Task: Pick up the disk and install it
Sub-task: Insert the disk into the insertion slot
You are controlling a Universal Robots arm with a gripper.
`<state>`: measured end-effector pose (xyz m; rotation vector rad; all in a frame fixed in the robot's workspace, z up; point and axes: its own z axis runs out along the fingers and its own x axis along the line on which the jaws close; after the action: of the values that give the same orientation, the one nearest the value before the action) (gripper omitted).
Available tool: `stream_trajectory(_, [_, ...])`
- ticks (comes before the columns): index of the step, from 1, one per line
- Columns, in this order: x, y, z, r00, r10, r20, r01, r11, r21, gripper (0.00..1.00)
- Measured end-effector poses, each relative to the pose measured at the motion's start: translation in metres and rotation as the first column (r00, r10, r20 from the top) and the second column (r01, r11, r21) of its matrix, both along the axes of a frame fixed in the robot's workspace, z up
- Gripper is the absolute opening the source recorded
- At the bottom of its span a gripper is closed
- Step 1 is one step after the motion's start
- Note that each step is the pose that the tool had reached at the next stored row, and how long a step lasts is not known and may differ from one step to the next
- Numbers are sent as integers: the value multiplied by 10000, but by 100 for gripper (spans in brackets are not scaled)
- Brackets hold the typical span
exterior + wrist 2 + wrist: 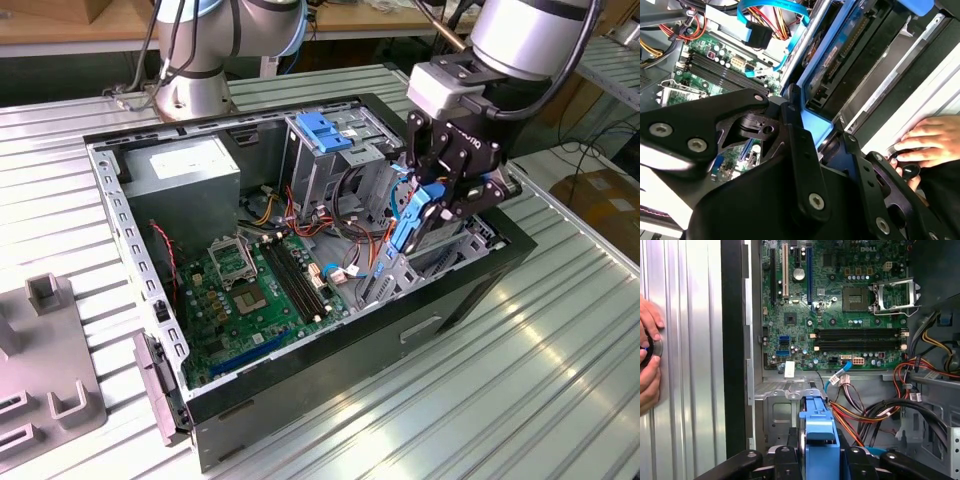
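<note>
We judge the pick-up done and the install under way. The gripper (pixel 432 207) is closed on the disk (pixel 408 220), its black fingers (pixel 799 131) clamped on the light-blue bracket, and the disk stands on edge rather than flat. In the exterior view it hangs at the exterior view's right end of the open computer case (pixel 300 370), at the mouth of the drive bay (pixel 452 248), beside the metal cage with the blue handle (pixel 322 130). Its lower edge seems to dip inside the case walls, but we cannot tell whether it touches the bay's metal yet, so we count it as not seated.

In the first wrist view the blue bracket (pixel 819 434) lies between the finger links, with the motherboard (pixel 840 315) beyond it and a bundle of red, orange and black cables (pixel 875 410) just beside it. A person's hand (pixel 649 322) rests on the ribbed table (pixel 500 400) just outside the case wall, also seen in the second wrist view.

As we read it, seating the disk calls for a firm grip, the bracket square to the bay walls, and a slow straight slide that stays clear of the cables, since a slight tilt could jam it
</note>
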<state>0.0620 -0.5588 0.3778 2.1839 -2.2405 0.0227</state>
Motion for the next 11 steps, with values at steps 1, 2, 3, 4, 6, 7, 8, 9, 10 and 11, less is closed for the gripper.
stream_trajectory(1, [0, -1, -14, 10000, 0, 0, 0, 10000, 0, 37])
stream_trajectory(2, [0, -2, -28, 10000, 0, 0, 0, 10000, 1, 37])
stream_trajectory(3, [1, -3, -36, 10000, 0, 0, 0, 10000, 0, 37])
stream_trajectory(4, [1, -4, -42, 10000, 0, 0, 0, 10000, 0, 37])
stream_trajectory(6, [1, -7, -62, 10000, 0, 0, 0, 10000, 0, 37])
stream_trajectory(7, [2, -7, -69, 10000, 0, 0, 0, 10000, 0, 37])
stream_trajectory(8, [2, -9, -81, 10000, 0, 0, 0, 10000, 1, 37])
stream_trajectory(9, [2, -10, -88, 10000, 0, 0, 0, 10000, 0, 37])
stream_trajectory(10, [3, -11, -97, 10000, 0, 0, 0, 10000, -1, 37])
stream_trajectory(11, [3, -12, -107, 10000, 0, 0, 0, 10000, 0, 37])
